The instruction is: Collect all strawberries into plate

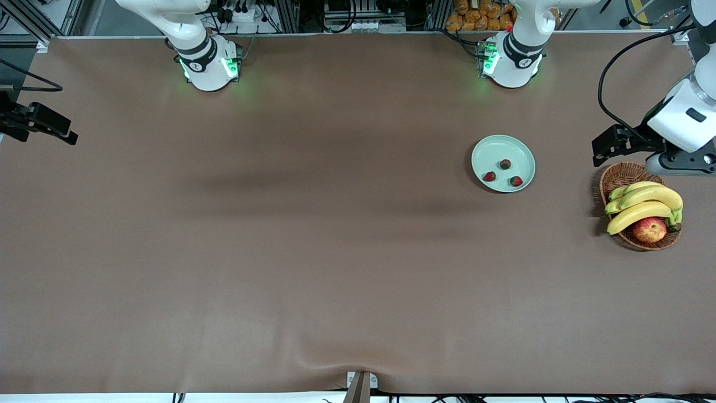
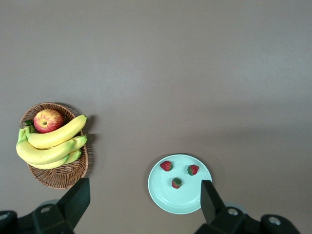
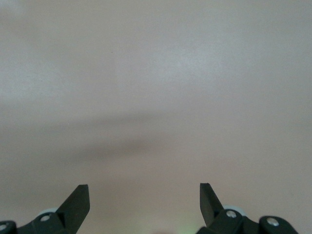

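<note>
Red against pale mint, the three strawberries all lie inside the plate, apart from one another and clear of its raised rim; the left wrist view shows the same three on the plate. No berry shows on the bare brown table, so the collecting looks finished.

The berries are likely very light and small. If one had to be shifted, the sensible hold would be across its red body, just under the green cap, with a gentle squeeze; they may roll or slip on the smooth dish. The plate looks stiff and shallow, best left where it sits, toward the left arm's end of the table.

Nearer that end still, a wicker basket holds bananas and an apple; it stands well apart from the plate.

The left gripper hangs high over the table between plate and basket, its jaws spread wide and holding nothing. The right gripper waits over empty cloth at the right arm's end, jaws likewise spread and empty.
</note>
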Controlling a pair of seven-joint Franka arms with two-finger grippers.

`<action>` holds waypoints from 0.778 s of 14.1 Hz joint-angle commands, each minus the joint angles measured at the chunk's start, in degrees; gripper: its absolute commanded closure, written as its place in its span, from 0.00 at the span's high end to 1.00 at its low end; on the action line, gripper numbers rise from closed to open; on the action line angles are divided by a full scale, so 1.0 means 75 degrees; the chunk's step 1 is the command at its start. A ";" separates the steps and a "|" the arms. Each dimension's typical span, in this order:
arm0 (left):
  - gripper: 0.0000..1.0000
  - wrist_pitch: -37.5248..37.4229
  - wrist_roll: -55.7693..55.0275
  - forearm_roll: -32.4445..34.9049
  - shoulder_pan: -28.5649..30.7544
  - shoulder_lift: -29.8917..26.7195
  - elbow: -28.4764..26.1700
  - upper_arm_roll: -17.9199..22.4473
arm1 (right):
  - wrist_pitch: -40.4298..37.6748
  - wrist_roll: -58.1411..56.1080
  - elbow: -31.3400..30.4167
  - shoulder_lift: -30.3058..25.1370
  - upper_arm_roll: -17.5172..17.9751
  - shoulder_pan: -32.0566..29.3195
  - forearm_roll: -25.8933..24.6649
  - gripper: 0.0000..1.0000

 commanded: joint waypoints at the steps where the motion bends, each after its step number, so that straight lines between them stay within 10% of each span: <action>1: 1.00 0.0008 0.0019 -0.0151 -0.0001 0.0069 0.0108 0.0148 | -0.0024 -0.0051 0.0062 -0.0044 0.0122 -0.0121 -0.0101 1.00; 11: 1.00 0.0020 -0.0544 -0.0350 -0.0001 0.0069 0.0096 0.0465 | -0.0024 -0.0051 0.0062 -0.0044 0.0111 -0.0121 -0.0101 1.00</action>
